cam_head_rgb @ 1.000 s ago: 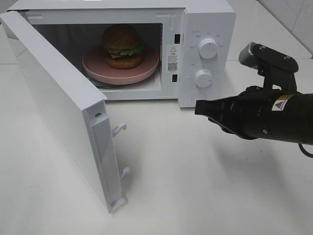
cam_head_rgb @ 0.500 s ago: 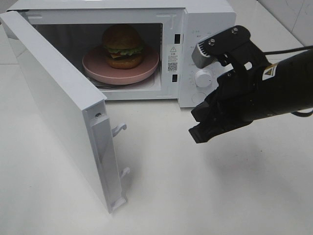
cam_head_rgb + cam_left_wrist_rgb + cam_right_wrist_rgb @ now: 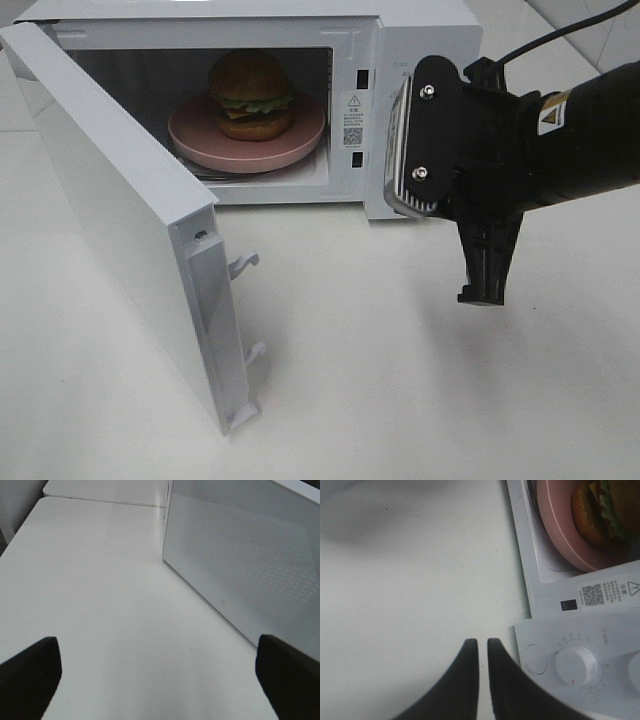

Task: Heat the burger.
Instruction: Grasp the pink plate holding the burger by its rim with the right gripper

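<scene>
Left end effector (image 3: 156, 645) is spread wide over the desk (image 3: 100, 605), near the open microwave door (image 3: 110, 220). Inside the microwave (image 3: 420, 40), the burger (image 3: 250, 95) stands upright on a pink plate (image 3: 190, 140), dome up, stack axis vertical. Right end effector (image 3: 486, 290) is closed on nothing and points down by the dials (image 3: 576, 664).

You are getting bright, soft, even light washing out the white table (image 3: 400, 400), leaving a faint shadow beneath the right gripper (image 3: 485, 292), while the dark tips of the left gripper (image 3: 159, 672) are showing blurred.
</scene>
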Tool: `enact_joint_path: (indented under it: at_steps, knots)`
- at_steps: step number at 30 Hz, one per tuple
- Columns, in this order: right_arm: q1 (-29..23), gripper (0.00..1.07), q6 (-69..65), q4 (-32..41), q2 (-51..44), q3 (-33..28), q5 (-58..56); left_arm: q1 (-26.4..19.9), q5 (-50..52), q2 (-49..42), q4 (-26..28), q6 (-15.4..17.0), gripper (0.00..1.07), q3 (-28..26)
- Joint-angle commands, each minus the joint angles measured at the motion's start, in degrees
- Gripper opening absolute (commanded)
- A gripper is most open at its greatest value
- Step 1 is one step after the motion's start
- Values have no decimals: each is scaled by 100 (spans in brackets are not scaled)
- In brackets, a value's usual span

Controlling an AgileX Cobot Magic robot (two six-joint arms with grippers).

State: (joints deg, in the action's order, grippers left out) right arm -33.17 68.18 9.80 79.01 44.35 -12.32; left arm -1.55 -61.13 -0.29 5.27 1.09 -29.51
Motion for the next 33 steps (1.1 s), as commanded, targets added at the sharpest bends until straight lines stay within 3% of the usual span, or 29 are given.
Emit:
enact_joint_path:
  at_steps: [1,5,7,10,12,13,14,16,18,26,33]
  knots:
    - [11,14,905,-183,-34,34,-52,-11,6,-63,29,-17,98,0]
    - [11,16,1152,-504,-34,34,-46,-11,6,-63,29,-17,98,0]
    - [11,25,1129,-802,-34,34,0,-11,6,-63,29,-17,98,0]
    - [11,30,1077,-802,-34,34,40,-11,6,-63,29,-17,98,0]
    - [-6,47,773,-802,-34,34,246,-11,6,-63,29,-17,98,0]
    - [-6,47,773,-802,-34,34,246,-11,6,-63,29,-17,98,0]
    - [-6,58,561,-802,-34,34,413,-11,6,-63,29,-17,98,0]
    - [-6,64,453,-848,-34,34,550,-11,6,-63,29,-17,98,0]
    - [-6,85,321,-1112,-34,34,550,-11,6,-63,29,-17,98,0]
    - [-6,89,126,-1140,-11,92,487,-11,6,-63,29,-17,98,0]
    - [-34,88,17,-1140,430,682,126,-11,6,-63,29,-17,98,0]
